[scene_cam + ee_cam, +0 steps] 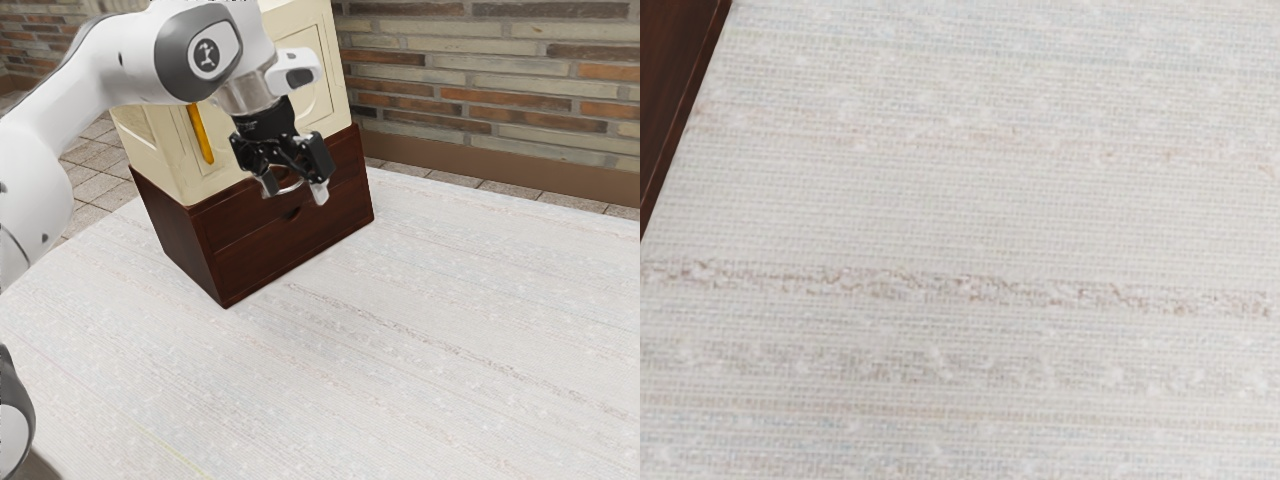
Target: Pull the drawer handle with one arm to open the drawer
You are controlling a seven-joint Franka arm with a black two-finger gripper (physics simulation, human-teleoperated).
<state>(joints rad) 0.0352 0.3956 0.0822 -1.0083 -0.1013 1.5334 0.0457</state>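
Observation:
My gripper (295, 190) hangs in front of the dark red-brown wooden drawer box (250, 265), its two fingers apart with a gap between them. A small silver curved handle (291, 213) shows on the drawer front between the fingers; whether they touch it I cannot tell. Behind the fingers, part of the upper front is hidden by the hand. No opening gap shows in the part of the drawer front that is visible. In the wrist view, a strip of the dark wooden box (670, 80) lies at the corner.
On top of the drawer box stands a cream cabinet (160, 150) with an orange-yellow handle (201, 135). A pale woven surface (420, 340) spreads in front of the box, also in the wrist view (960, 200). A brick wall (480, 90) rises behind.

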